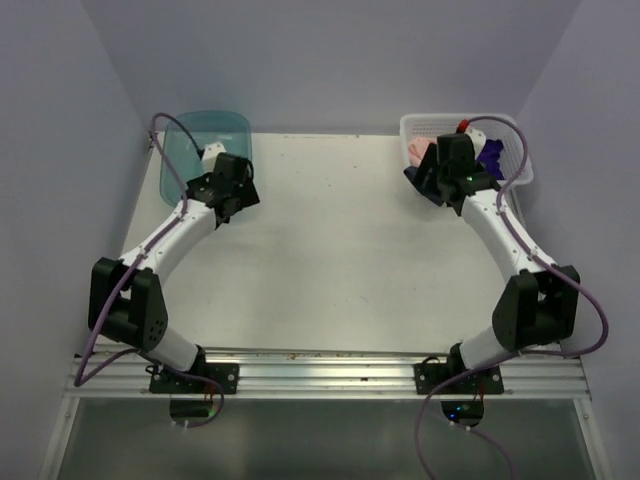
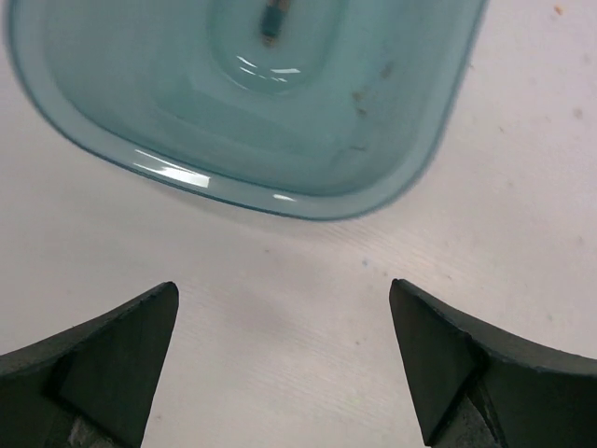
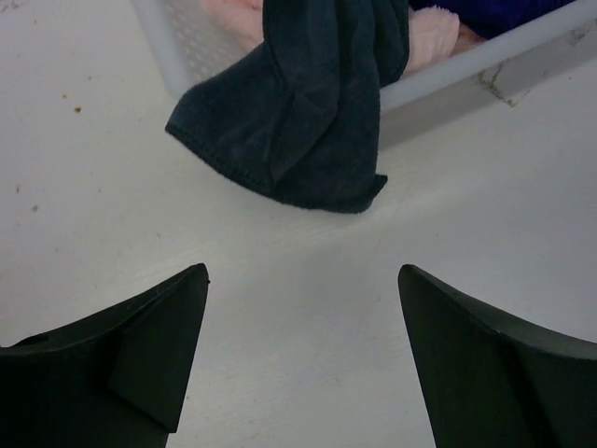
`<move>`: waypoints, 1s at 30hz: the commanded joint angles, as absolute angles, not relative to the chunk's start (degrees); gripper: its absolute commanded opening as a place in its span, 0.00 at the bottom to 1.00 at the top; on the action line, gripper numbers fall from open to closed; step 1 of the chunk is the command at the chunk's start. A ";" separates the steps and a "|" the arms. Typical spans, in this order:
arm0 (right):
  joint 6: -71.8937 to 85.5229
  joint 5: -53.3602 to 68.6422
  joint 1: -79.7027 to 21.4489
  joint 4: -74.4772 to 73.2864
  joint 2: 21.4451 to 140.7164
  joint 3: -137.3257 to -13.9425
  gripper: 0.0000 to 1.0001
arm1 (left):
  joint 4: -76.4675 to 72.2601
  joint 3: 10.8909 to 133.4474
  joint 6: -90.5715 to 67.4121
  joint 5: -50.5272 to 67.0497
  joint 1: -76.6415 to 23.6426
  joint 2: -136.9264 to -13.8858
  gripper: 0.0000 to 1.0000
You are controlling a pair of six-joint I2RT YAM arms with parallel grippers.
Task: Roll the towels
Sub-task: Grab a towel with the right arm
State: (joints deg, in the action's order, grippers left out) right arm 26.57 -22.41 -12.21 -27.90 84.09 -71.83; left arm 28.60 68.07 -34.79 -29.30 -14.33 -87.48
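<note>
Nearest us, our right gripper (image 3: 301, 273) hangs over the white table (image 3: 84, 205) with its jaws spread wide and nothing between them. Our left gripper (image 2: 283, 291), across the table, is just as splayed and empty, poised just short of a teal plastic tub (image 2: 280, 201). Just beyond the right fingers, the dark slate-blue towel (image 3: 298, 112) droops over the rim of the white basket (image 3: 485, 70), its lower edge hanging loose outside and its upper part inside. Behind it in the basket lie the pale pink towel (image 3: 431, 35) and, to the right, the deep purple towel (image 3: 494, 11). The dark one is plainly unrolled, so we judge the work is at its first step: getting a towel out. The next move, we think, calls for the right gripper to reach forward and down, pinch the hanging fold, and draw the towel onto open table, where it must be spread flat before rolling.
</note>
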 commanded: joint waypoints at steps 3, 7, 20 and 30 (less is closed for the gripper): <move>29.00 -18.98 -7.39 -29.87 96.99 -86.44 0.85 | 26.55 74.17 -31.20 -21.46 -22.76 -93.06 1.00; 29.27 -17.06 -6.07 -33.39 104.57 -94.30 0.83 | 24.79 78.21 -29.09 -17.23 -23.20 -97.72 1.00; 33.31 -12.66 -5.01 -32.08 104.53 -94.31 0.00 | 26.63 90.53 -25.31 -12.04 -19.61 -112.50 0.99; 30.24 -8.43 -7.72 -28.30 84.75 -85.53 0.00 | 26.54 90.88 -24.61 -12.22 -13.72 -114.70 0.99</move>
